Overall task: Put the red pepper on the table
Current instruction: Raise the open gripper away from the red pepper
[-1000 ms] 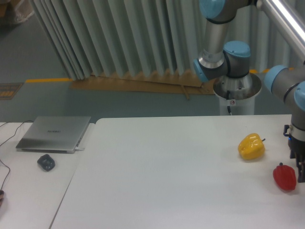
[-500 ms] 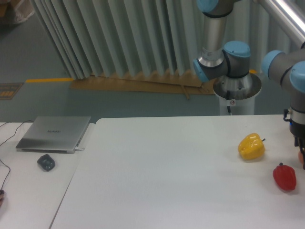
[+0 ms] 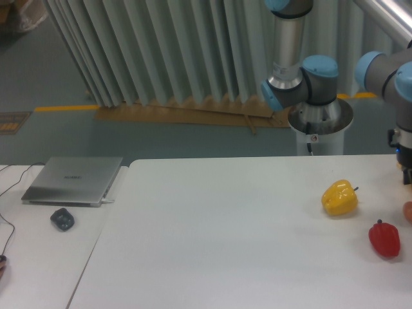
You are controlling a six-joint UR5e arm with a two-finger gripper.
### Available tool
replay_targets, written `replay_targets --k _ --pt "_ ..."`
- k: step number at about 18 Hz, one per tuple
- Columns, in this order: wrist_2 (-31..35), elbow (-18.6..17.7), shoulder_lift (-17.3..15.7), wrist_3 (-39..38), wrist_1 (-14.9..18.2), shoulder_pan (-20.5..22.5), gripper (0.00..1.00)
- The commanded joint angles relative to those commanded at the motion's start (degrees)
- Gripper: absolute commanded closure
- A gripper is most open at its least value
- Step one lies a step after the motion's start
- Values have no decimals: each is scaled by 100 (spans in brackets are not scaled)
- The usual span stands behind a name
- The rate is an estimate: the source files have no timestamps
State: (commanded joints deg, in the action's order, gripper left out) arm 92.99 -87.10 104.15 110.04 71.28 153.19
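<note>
The red pepper [image 3: 384, 239] lies on the white table [image 3: 225, 232] near its right side, its dark stem pointing up, with nothing touching it. My gripper [image 3: 407, 175] hangs above and to the right of the pepper, well clear of it. The frame's right edge cuts the gripper off, so only a dark sliver shows and the gap between its fingers is hidden.
A yellow pepper [image 3: 339, 197] sits on the table up and left of the red one. A small orange thing [image 3: 409, 211] peeks in at the right edge. On the side desk at left lie a closed laptop [image 3: 73, 180] and a mouse [image 3: 62, 219].
My gripper has risen from beside the red pepper to well above it. The pepper has stayed where it was on the table.
</note>
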Motion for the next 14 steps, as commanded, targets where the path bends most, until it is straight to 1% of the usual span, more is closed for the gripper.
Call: replay_targets --k 4,6,11,14 --pt "-35 9 0 149 9 229 0" --pt "0 35 0 394 44 264 0" --pt "-62 18 26 1019 44 633 0" --pt "-149 18 44 1335 35 774 0"
